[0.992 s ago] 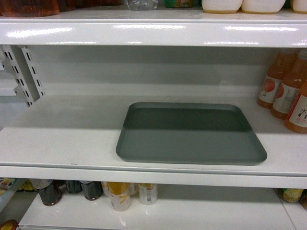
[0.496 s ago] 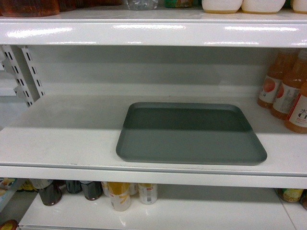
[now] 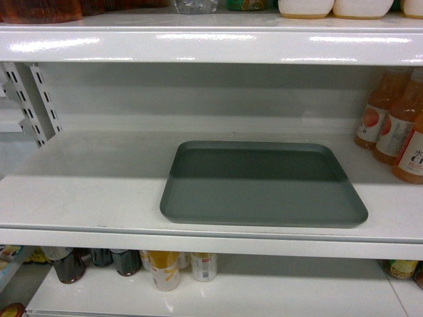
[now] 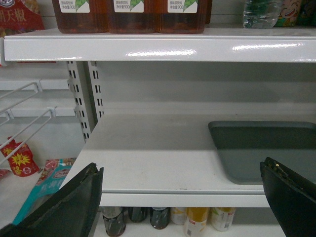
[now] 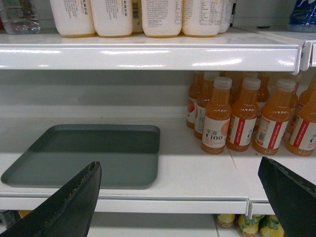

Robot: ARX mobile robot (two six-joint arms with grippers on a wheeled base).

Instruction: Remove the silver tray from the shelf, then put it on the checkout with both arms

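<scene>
Tray [image 3: 261,185] lies flat on the shelf [image 3: 86,191], untouched. Both my claws, left claw [image 4: 182,197] and right claw [image 5: 180,197], gape wide. Reaching carelessly could topple the juice bottles [image 5: 232,118] beside it.

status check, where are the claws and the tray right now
Left claw open, short of the shelf, holding nothing. Right claw open, also clear. Grey-green tray flat on the shelf, untouched. Orange juice bottles stand right of the tray, apart from it.

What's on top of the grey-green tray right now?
Nothing: the grey-green tray lies bare on the shelf, its back half in shadow. The shelf under it is covered.
</scene>
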